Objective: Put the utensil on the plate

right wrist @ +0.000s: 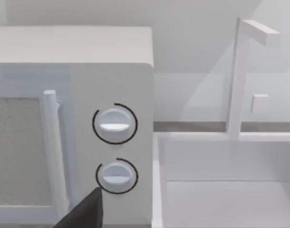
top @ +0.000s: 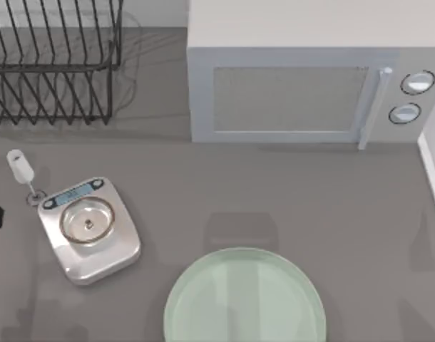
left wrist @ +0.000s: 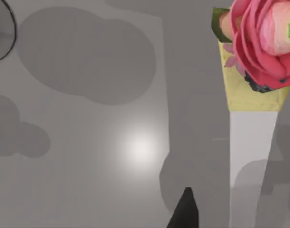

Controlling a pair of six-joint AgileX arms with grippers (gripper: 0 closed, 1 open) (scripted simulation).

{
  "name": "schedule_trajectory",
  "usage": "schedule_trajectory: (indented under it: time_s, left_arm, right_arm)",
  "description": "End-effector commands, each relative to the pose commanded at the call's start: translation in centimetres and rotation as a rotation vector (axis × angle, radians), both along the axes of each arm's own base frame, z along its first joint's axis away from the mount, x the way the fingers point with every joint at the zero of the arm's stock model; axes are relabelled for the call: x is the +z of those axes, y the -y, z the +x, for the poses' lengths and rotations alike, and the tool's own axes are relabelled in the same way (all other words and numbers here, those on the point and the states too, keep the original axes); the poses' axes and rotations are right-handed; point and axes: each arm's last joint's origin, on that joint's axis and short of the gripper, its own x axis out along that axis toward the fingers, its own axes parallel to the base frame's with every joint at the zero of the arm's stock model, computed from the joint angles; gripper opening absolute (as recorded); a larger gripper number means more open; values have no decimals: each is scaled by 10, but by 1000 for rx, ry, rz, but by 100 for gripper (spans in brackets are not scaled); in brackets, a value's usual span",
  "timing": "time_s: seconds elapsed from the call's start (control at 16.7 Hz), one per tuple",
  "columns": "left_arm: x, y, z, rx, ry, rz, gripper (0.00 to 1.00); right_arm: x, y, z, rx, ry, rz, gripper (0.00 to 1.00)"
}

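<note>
We see the spoon (top: pixel 21 171) touching the scale (top: pixel 89 228), left of the plate (top: pixel 244 299); microwave (top: pixel 303 78) behind. Our pincers' openings: cannot tell.

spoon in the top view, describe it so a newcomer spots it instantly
Start at the silver scale on the table's left side, below the black wire rack. The spoon lies just off the scale's upper-left corner, its handle tip close to the scale. It is small, white and grey, with an oval bowl and thin straight handle, unlike the scale's round steel pan or the big pale green plate at the bottom edge.
</note>
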Motion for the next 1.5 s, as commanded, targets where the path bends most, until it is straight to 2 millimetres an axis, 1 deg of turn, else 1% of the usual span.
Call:
schedule_trajectory:
  time_s: [0.12,0.24,0.36,0.42,0.48,0.6,0.72,0.78,0.9,1.02,1.08,1.2,1.26,1.5]
  left_arm:
    - [0,3,3,-19,-3,0,0]
    - [0,15,12,-100,-11,-1,0]
    - [0,38,26,-237,-21,0,0]
    - [-1,55,33,-325,-26,0,0]
    - [-2,74,39,-423,-31,1,0]
    - [-6,122,44,-645,-42,3,0]
    - [-12,177,38,-885,-53,5,0]
    - [-16,205,31,-1004,-56,6,0]
    - [-21,256,11,-1225,-53,7,0]
    - [-25,295,-12,-1401,-37,7,0]
    - [-27,309,-22,-1469,-27,7,0]
    - [-28,327,-36,-1560,-9,5,0]
    - [-29,332,-40,-1582,-4,5,0]
    - [-29,333,-41,-1589,-2,5,0]
  right_arm:
    - [0,0,0,0,0,0,100]
    - [0,0,0,0,0,0,100]
    - [0,0,0,0,0,0,100]
    - [0,0,0,0,0,0,100]
    - [0,0,0,0,0,0,100]
    - [0,0,0,0,0,0,100]
    - [0,0,0,0,0,0,100]
    - [0,0,0,0,0,0,100]
    - [0,0,0,0,0,0,100]
    - [0,0,0,0,0,0,100]
    - [0,0,0,0,0,0,100]
    - [0,0,0,0,0,0,100]
    - [0,0,0,0,0,0,100]
    - [0,0,0,0,0,0,100]
